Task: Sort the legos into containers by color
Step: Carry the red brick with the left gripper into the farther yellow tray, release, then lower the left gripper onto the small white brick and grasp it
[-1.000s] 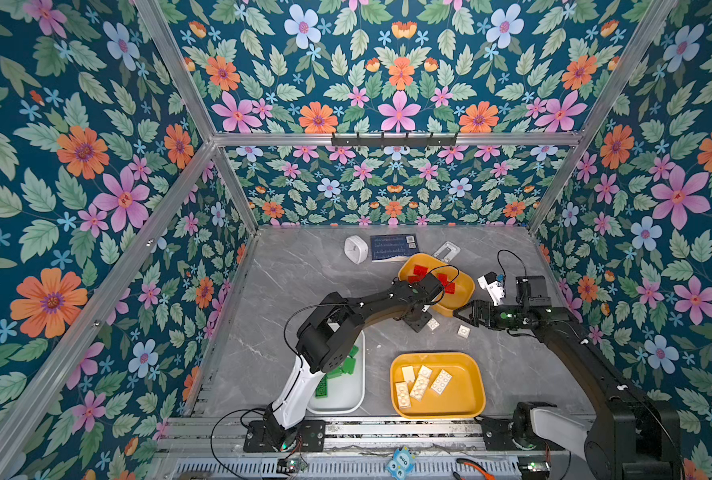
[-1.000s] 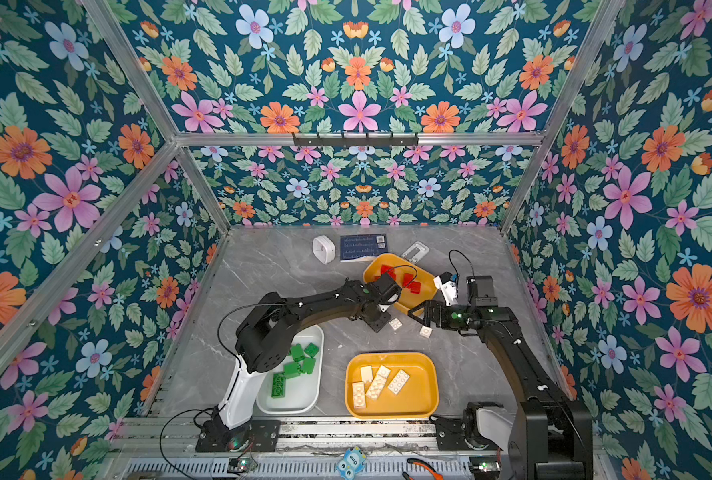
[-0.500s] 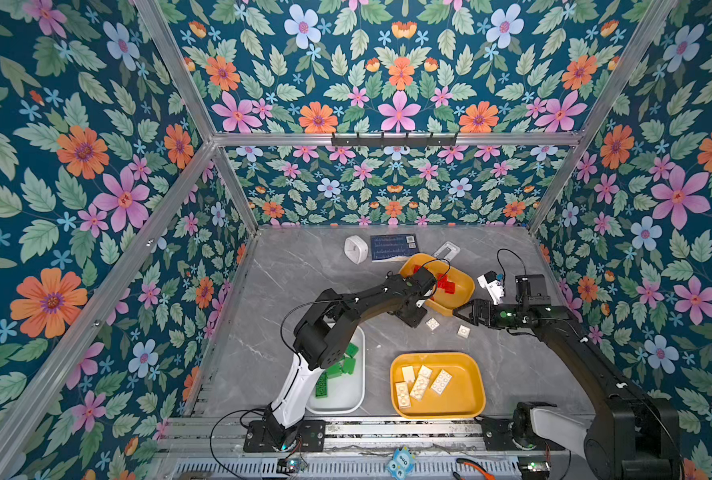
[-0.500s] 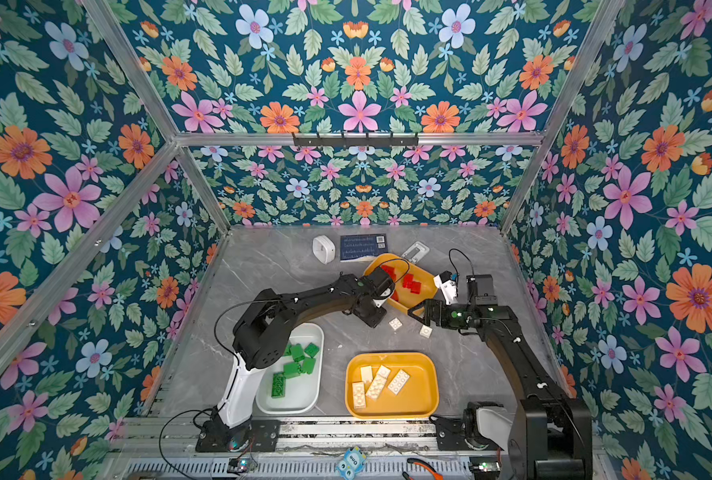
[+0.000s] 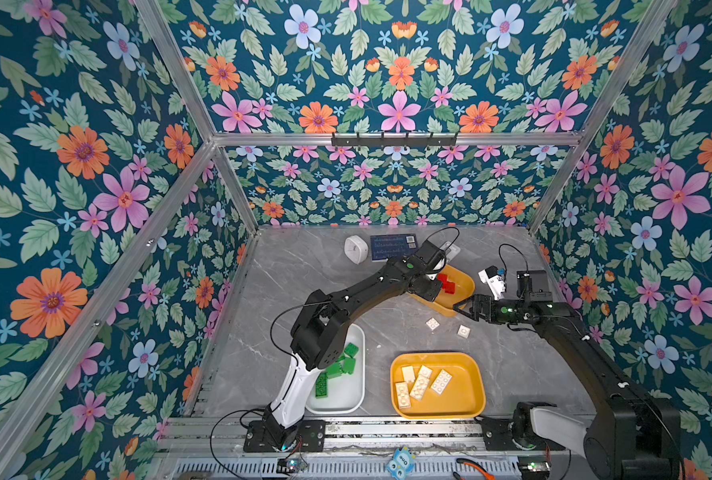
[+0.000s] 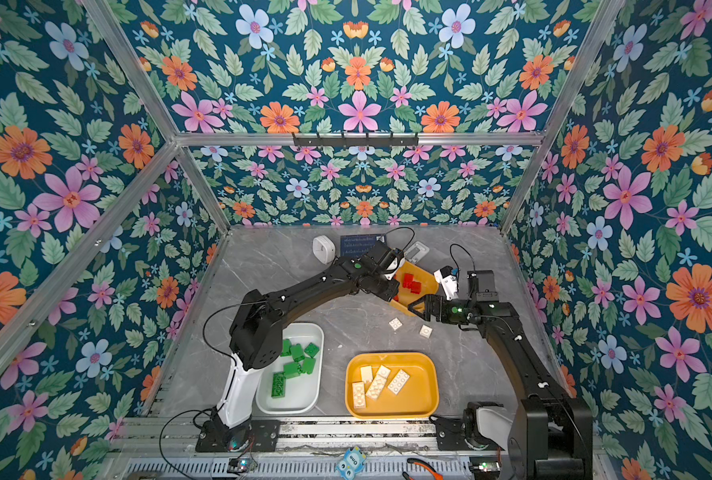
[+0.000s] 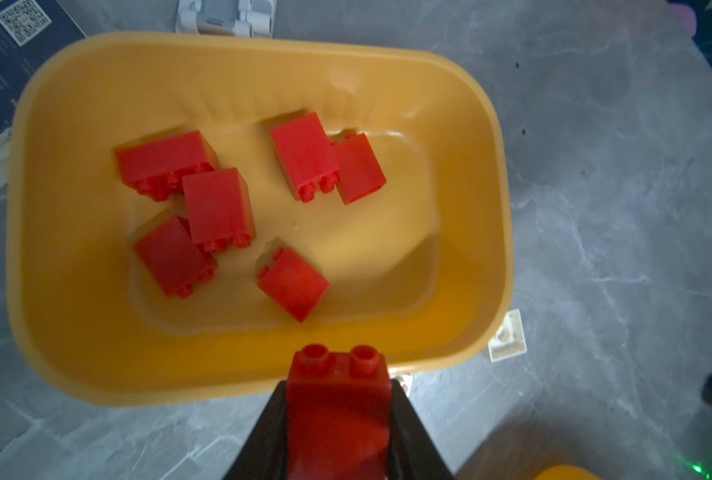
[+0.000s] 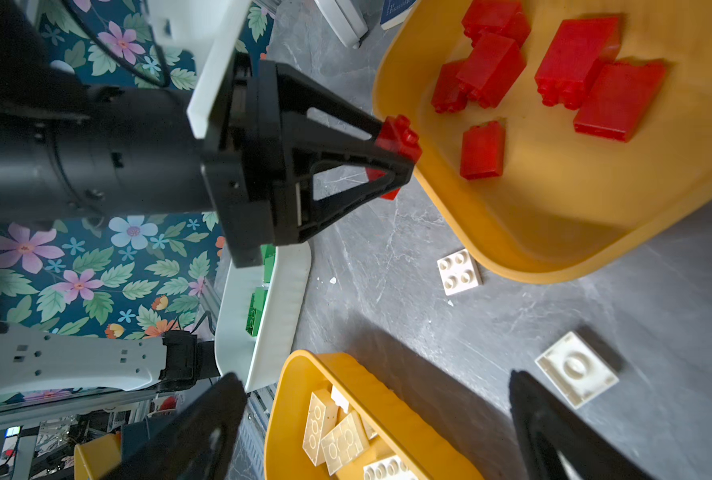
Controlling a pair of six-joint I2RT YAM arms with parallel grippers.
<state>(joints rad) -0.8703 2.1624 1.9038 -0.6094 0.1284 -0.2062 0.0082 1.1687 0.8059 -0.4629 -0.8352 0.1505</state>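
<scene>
Nearest, a white tub [image 5: 352,397] of green bricks [image 5: 348,365], partly hidden by the left arm, sits beside a yellow tub [image 5: 466,399] of cream bricks [image 5: 420,380]. Two loose bricks [image 5: 432,323], also cream, lie on the table [image 5: 325,270]. The right gripper [image 8: 373,376] hangs near them, jaws wide and empty. Beyond, the left gripper [image 8: 393,149] clamps a red brick [image 7: 337,411] at the rim of the far tub [image 7: 237,45], which holds six red bricks [image 7: 291,282]. In both top views the held brick is hard to make out behind the arm.

Both top views are bright and sharp. The left wrist view is dim, its nearest red lego [image 7: 337,419] blurred; soft shadows cross the right wrist view's tabletop [image 8: 657,291].
</scene>
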